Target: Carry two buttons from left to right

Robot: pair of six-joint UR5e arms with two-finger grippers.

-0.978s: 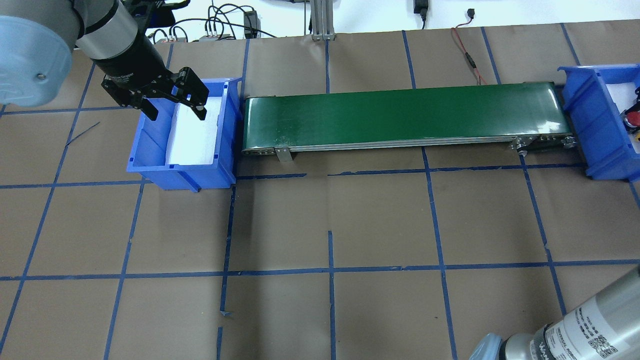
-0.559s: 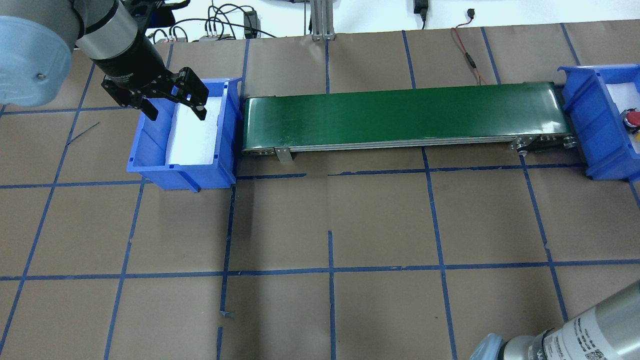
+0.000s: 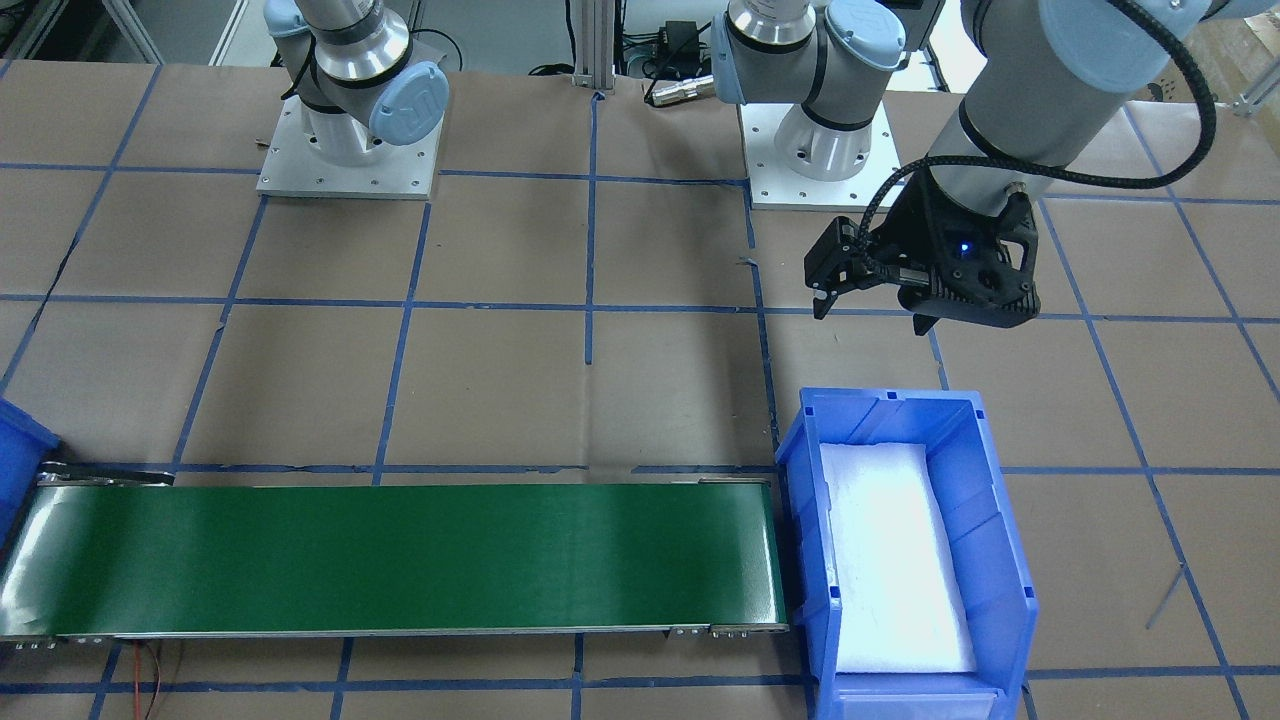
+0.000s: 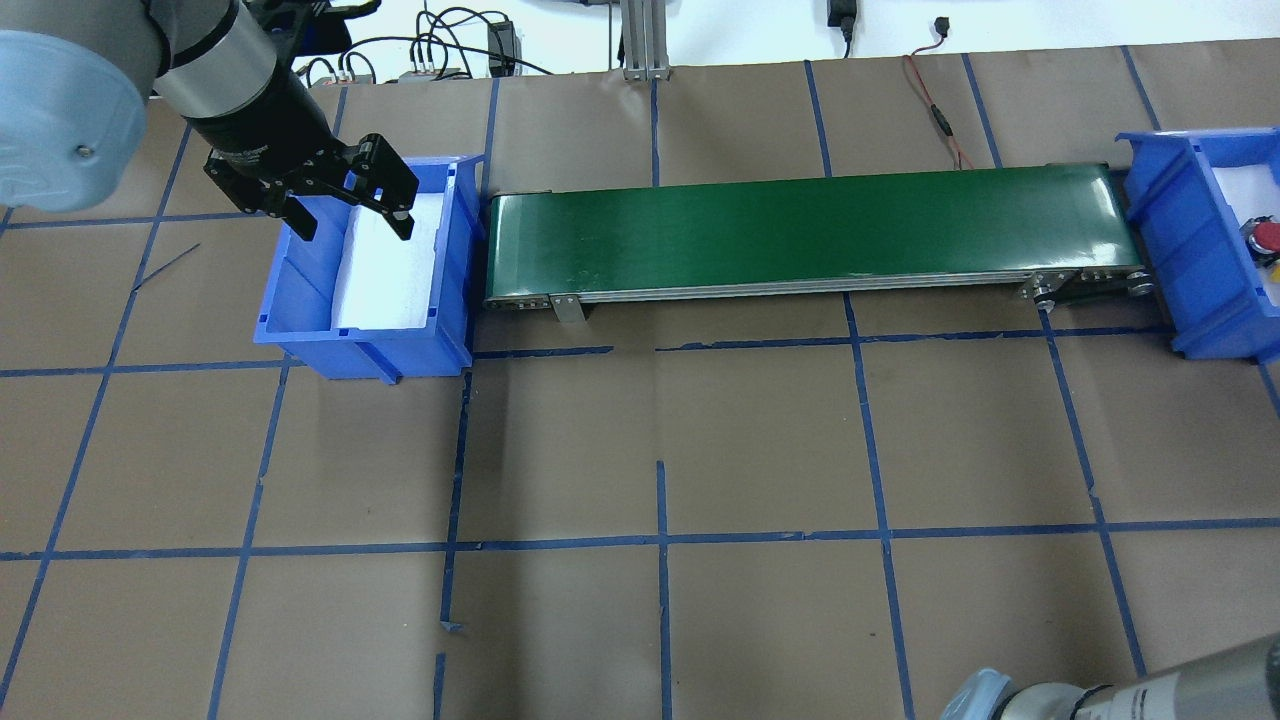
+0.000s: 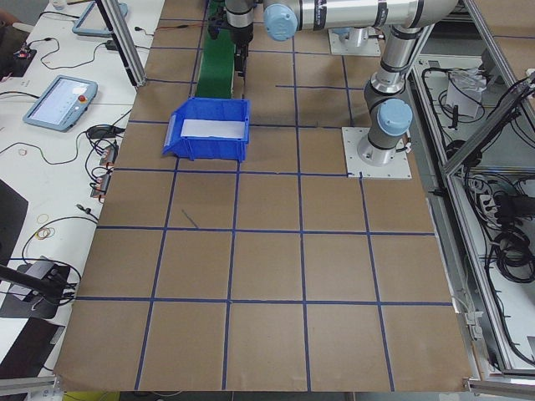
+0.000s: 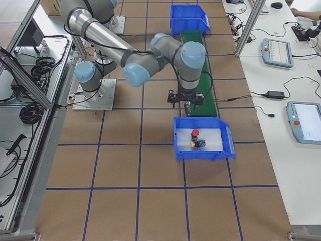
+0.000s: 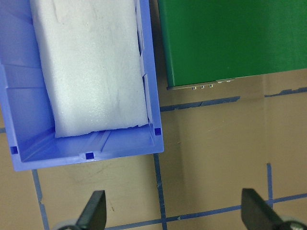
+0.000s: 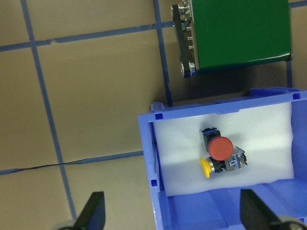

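The red-capped button point(image 8: 220, 147) and the yellow-capped button point(image 8: 205, 167) lie side by side on white foam in the right blue bin point(image 8: 153, 158). They also show in the exterior right view, red point(image 6: 195, 132) and yellow point(image 6: 192, 144). The red one shows at the edge of the overhead view point(image 4: 1265, 236). My right gripper point(image 8: 173, 215) is open and empty, raised above the bin's belt-side edge point(image 6: 186, 104). My left gripper point(image 4: 355, 225) is open and empty above the left blue bin point(image 4: 300, 300), which holds only white foam.
A green conveyor belt point(image 4: 800, 235) runs between the two bins. The brown table point(image 4: 660, 450) carries a blue tape grid. Cables lie along the far edge point(image 4: 450, 50). The arm bases point(image 3: 345, 150) stand on the robot's side.
My right gripper has lifted away from the right bin. The right arm has slid lower in the overhead view. The left arm has not moved.
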